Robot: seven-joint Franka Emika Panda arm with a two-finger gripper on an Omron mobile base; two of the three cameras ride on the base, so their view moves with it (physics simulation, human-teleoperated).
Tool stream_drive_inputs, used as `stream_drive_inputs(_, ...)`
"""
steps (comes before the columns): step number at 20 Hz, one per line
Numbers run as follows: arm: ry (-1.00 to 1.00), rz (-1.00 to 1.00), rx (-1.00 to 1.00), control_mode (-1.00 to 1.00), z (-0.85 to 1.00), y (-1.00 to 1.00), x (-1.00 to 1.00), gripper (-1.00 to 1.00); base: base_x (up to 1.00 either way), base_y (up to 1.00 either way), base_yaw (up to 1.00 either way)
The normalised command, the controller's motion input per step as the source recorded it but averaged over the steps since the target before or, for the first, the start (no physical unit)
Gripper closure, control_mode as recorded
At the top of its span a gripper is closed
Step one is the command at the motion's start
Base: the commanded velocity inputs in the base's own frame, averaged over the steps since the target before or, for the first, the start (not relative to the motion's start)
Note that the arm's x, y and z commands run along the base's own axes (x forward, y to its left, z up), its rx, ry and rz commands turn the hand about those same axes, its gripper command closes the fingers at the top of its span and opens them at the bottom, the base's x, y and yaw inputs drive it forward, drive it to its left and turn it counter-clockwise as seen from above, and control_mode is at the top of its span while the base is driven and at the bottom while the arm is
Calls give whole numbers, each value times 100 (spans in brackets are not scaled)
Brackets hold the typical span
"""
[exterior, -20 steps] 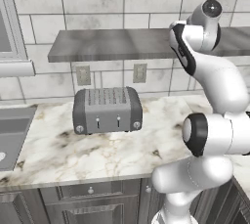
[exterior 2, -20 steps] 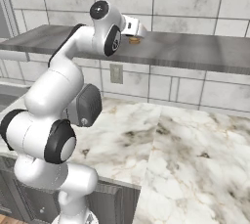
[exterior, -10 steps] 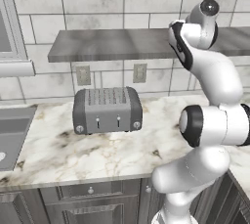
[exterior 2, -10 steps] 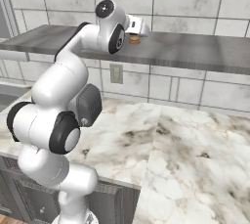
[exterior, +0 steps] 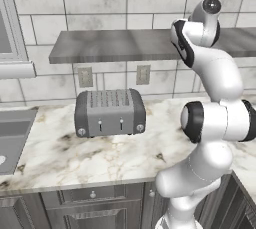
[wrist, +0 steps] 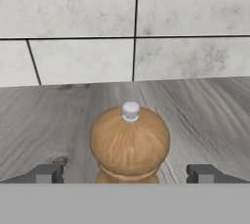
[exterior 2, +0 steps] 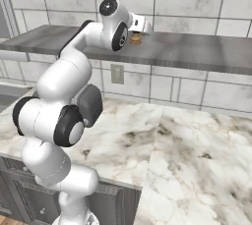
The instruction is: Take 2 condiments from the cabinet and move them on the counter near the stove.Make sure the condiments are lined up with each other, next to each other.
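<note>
Up on the long flat grey stone-look shelf [wrist: 205,105] stands the short brown wooden shaker [wrist: 130,145] — a rounded, glossy dome with a small pale knob on top, upright, a little in front of the white tiled wall [wrist: 73,22]. The hand view looks straight at it: the two-finger gripper [wrist: 124,173] is spread wide, one dark fingertip [wrist: 46,173] on each side of the shaker with a clear gap to the wood, so nothing is pinched. Bare shelf lies open to the shaker's left and right.

The right base view adds the white arm reaching up to the shelf's front edge, with the shaker [exterior 2: 135,39] peeking out just beside the hand; the shelf runs on bare to the right. Below, the white-beige marble worktop [exterior 2: 197,150] lies open — while the left base view shows a grey two-slot toaster [exterior: 110,112] on it, under the shelf's left end.
</note>
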Motion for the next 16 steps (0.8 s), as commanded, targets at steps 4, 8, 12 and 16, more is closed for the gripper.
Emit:
stream_drive_inputs(4, 0, 0, 0, -100, -1, -2, 14, -100, 0, 0, 0)
stream_drive_inputs(8, 0, 0, 0, -100, -5, 0, 14, -100, 0, 0, 0)
stream_drive_inputs(12, 0, 0, 0, -100, -8, -2, 16, -100, 0, 0, 0)
stream_drive_inputs(16, 0, 0, 0, -100, -3, -3, 17, -100, 0, 0, 0)
